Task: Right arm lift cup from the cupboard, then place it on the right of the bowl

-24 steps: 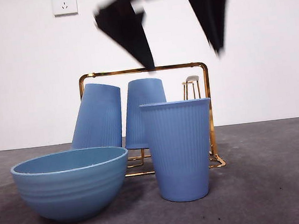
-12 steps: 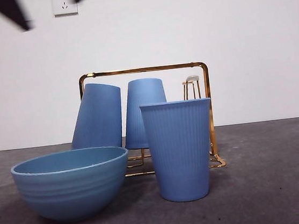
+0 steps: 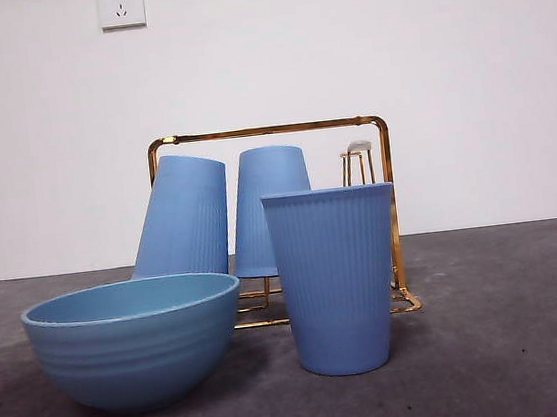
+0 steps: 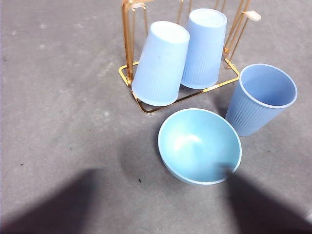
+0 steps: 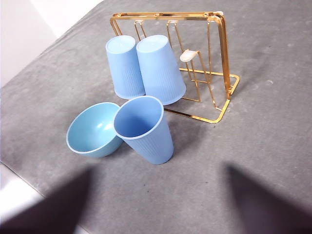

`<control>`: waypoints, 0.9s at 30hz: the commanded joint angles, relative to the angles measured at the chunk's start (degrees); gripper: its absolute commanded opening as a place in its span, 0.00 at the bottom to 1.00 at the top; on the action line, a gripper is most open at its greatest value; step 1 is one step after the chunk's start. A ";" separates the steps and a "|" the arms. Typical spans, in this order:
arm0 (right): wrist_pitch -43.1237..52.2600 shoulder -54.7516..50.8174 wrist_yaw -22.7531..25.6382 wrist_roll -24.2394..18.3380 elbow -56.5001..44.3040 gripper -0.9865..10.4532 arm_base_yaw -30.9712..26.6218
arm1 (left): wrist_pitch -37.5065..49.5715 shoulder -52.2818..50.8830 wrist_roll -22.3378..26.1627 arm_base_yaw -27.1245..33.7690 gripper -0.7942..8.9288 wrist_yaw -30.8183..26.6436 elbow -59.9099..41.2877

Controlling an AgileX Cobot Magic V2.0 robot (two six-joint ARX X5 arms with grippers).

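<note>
A tall ribbed blue cup [image 3: 336,280] stands upright and open-mouthed just right of a wide light-blue bowl [image 3: 134,340], close together. Behind them a gold wire rack [image 3: 391,206] holds two upturned blue cups [image 3: 183,217], blocking its left side. Open grey table [image 3: 515,343] lies to the right.

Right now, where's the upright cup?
In the front view the cup stands mouth-up on the table, right of the bowl, in front of the rack.
</note>
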 commanded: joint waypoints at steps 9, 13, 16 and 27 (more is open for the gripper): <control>0.61 0.11 1.11 -1.25 0.68 0.10 0.22 | 1.16 -0.81 0.72 -0.37 0.10 -0.35 0.61; 0.61 0.11 1.11 -1.25 0.68 0.10 0.22 | 1.16 -0.79 0.72 -0.37 0.10 -0.35 0.61; 0.61 0.11 1.11 -1.25 0.68 0.10 0.22 | 1.25 -0.81 0.72 -0.37 0.10 -0.35 0.59; 0.61 0.11 1.11 -1.27 0.68 0.10 0.22 | 22.18 -12.61 11.89 21.68 0.10 8.17 -17.64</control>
